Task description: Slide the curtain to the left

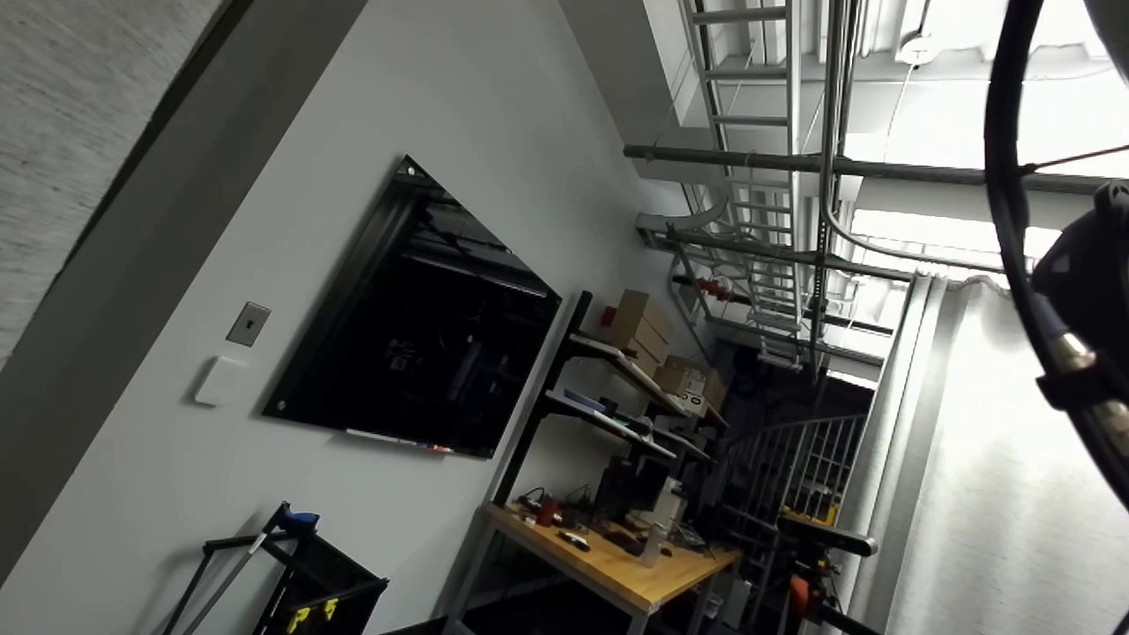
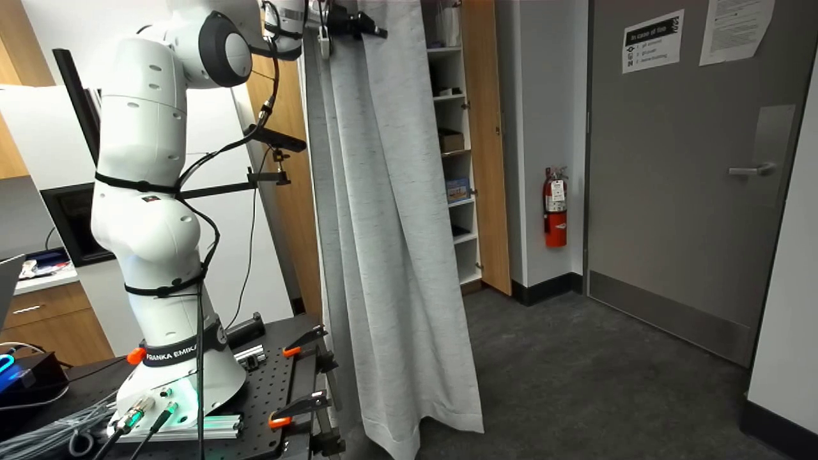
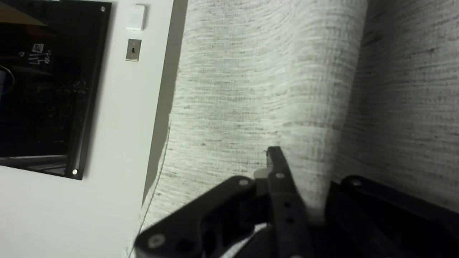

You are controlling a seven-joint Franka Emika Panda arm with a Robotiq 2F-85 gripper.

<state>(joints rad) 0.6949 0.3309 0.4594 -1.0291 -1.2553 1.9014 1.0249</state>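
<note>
In an exterior view the curtain (image 2: 396, 211) hung in long folds just beside the arm (image 2: 144, 147), at three o'clock of it, with the hem near the floor (image 2: 543, 370) at six. In the wrist view the gripper (image 3: 306, 190) was closed on one fold: one finger (image 3: 283, 200) lay against its nine o'clock side, the other mostly hidden at three.

The cloth looked soft and limp, its coarse weave likely to give fair friction and to bear handling well. So large a drape was probably heavy as a whole, though a single fold ought to yield easily; the lower part would likely lag behind a pull up high. A deep pinch on a fold seemed the surest hold; the flat edge (image 3: 163, 157), toward nine o'clock, might slip more readily.

By count: one curtain, one arm, one gripper; one door (image 2: 677, 204) toward three o'clock, bearing two notices (image 2: 653, 41); one extinguisher (image 2: 556, 211) between door and curtain; two clamps (image 2: 308, 338) on the bench (image 2: 263, 377), toward seven; one board (image 3: 53, 93), toward nine in the wrist view.
</note>
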